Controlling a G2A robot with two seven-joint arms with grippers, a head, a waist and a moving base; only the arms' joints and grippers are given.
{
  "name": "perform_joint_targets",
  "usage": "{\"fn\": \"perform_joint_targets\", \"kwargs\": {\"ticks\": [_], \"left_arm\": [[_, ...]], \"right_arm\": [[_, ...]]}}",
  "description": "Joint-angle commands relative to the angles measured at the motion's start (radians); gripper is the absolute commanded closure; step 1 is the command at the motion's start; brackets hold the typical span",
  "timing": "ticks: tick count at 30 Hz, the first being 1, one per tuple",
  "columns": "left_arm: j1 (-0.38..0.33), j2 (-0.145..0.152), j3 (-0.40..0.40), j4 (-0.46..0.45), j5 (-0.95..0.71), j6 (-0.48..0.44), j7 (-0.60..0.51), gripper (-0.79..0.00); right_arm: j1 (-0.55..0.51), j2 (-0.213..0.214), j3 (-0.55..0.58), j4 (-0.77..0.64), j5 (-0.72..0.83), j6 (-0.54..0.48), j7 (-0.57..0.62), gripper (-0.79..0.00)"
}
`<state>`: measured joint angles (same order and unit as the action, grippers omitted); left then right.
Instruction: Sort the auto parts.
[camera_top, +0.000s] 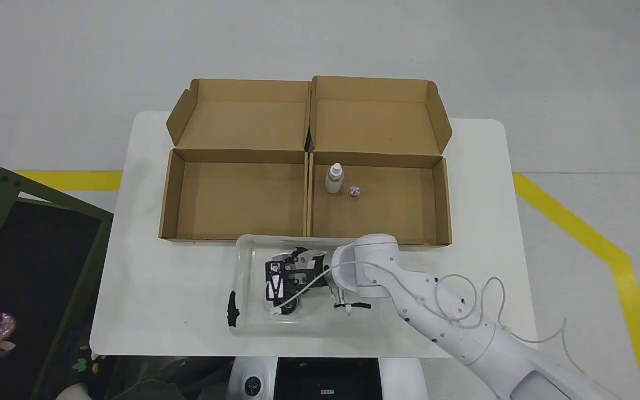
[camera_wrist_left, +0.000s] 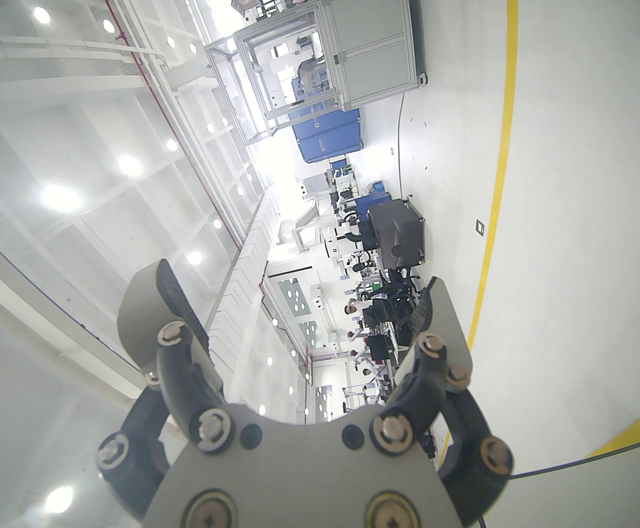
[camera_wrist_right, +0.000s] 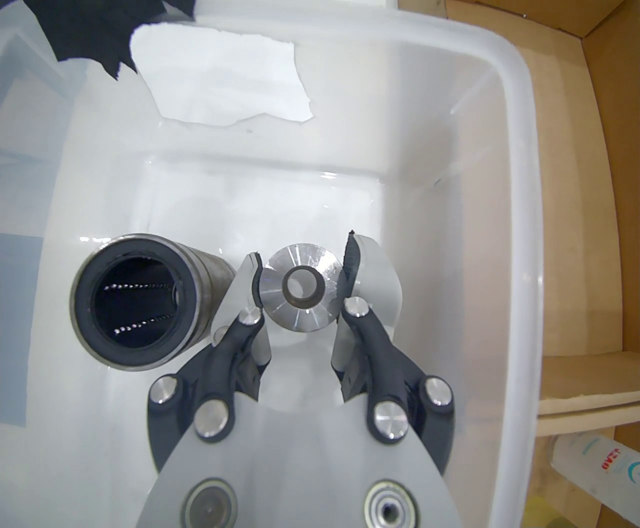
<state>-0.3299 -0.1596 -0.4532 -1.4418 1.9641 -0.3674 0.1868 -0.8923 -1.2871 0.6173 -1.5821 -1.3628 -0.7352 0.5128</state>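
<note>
My right gripper (camera_wrist_right: 301, 265) is down inside the clear plastic bin (camera_wrist_right: 515, 210), shut on a small silver metal bushing (camera_wrist_right: 280, 310) with a centre hole; both pads touch its sides. Right beside it lies a larger steel linear bearing (camera_wrist_right: 135, 305) with a dark bore. From above, the right arm comes in from the near right and its gripper (camera_top: 292, 280) is over the bin (camera_top: 246, 252) among dark parts. My left gripper (camera_wrist_left: 295, 295) is open, holds nothing and points out into the room.
Two open cardboard boxes stand behind the bin: the left box (camera_top: 235, 200) and the right box (camera_top: 400, 205), which holds a small white bottle (camera_top: 334, 178) and a tiny part (camera_top: 353, 189). A torn piece of black tape is on the bin's left edge.
</note>
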Motion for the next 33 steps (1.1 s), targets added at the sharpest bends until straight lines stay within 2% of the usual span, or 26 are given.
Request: {"fn": "perform_joint_targets", "kwargs": {"ticks": [1,12,23,33], "left_arm": [[0.0,0.0,0.0,0.0,0.0,0.0,0.0,-0.785],[0.0,0.0,0.0,0.0,0.0,0.0,0.0,-0.785],[0.0,0.0,0.0,0.0,0.0,0.0,0.0,-0.785],[0.0,0.0,0.0,0.0,0.0,0.0,0.0,-0.785]], "right_arm": [[-0.005,0.002,0.008,-0.014,0.002,-0.007,-0.007,0.0],[-0.06,0.029,0.089,-0.123,-0.007,-0.032,-0.084,0.0],[-0.126,0.054,0.179,-0.211,-0.033,-0.031,-0.23,0.0],[-0.156,0.064,0.249,-0.226,-0.017,0.001,-0.367,0.0]]}}
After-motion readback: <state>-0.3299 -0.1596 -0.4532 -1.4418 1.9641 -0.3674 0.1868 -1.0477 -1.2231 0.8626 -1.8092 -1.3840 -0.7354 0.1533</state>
